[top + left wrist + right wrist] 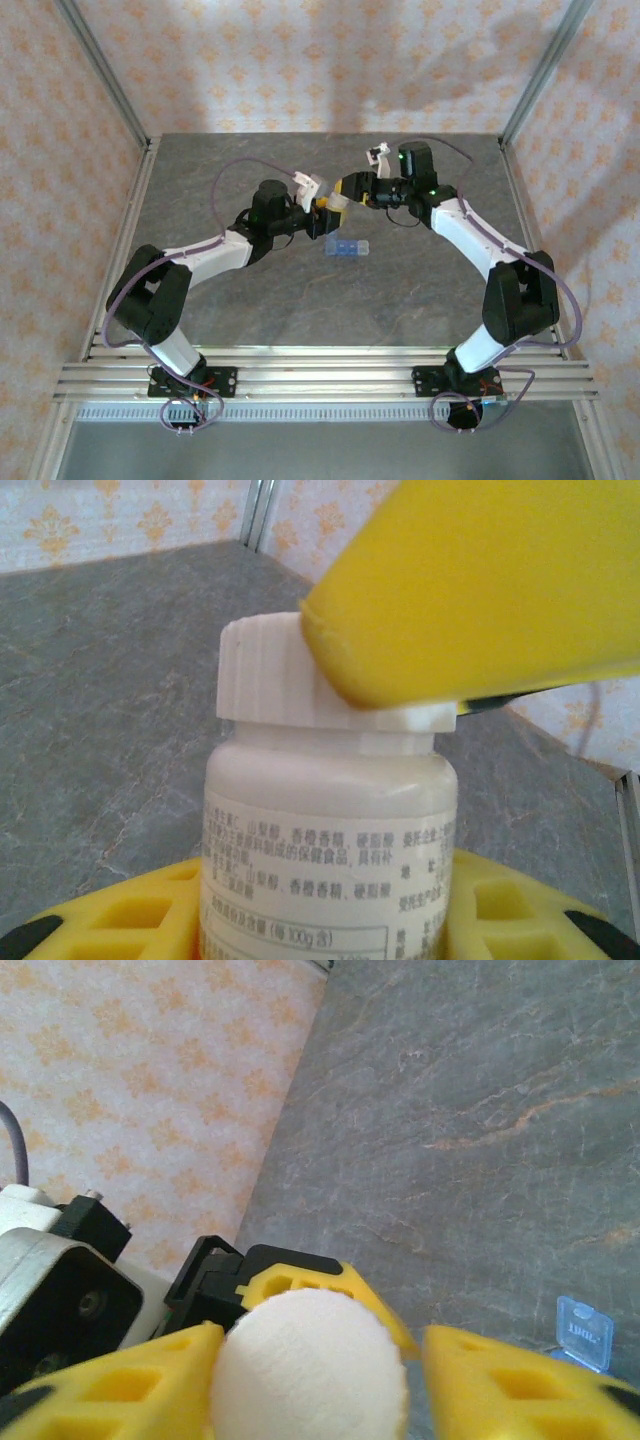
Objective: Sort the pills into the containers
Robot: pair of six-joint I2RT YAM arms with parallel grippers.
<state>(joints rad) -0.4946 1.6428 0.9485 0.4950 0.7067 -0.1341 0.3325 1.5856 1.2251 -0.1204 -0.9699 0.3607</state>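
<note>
Containers (347,248), a short strip of joined square cells in translucent light-blue plastic, lie flat near the middle of the grey, stone-veined surface (420,300), apart from both arms. In the right wrist view one clear blue flap of the strip peeks in at 4 o'clock. Its print is too small to read, and the rest is hidden behind a yellow finger.

Just past the strip, at its 11 o'clock, the left tool (323,212) is clamped on a bottle (330,820). Its yellow, grid-pocketed fingers (120,920) press either side of the smooth, pale, round body. A paper label (320,870) with dense small print wraps the bottle and is cut off at the lower edge. The opaque wall hides the contents.

On top sits a white cap (270,670), ribbed round its rim and matte and rounded seen end-on. The right tool (352,188) straddles the cap from 1 o'clock with its jaws parted. One finger touches the cap's side and the other stands a sliver clear. In the left wrist view a finger of the right tool covers part of the cap.

Beyond, pale wallpaper (300,60) with an orange floral print backs the surface.
</note>
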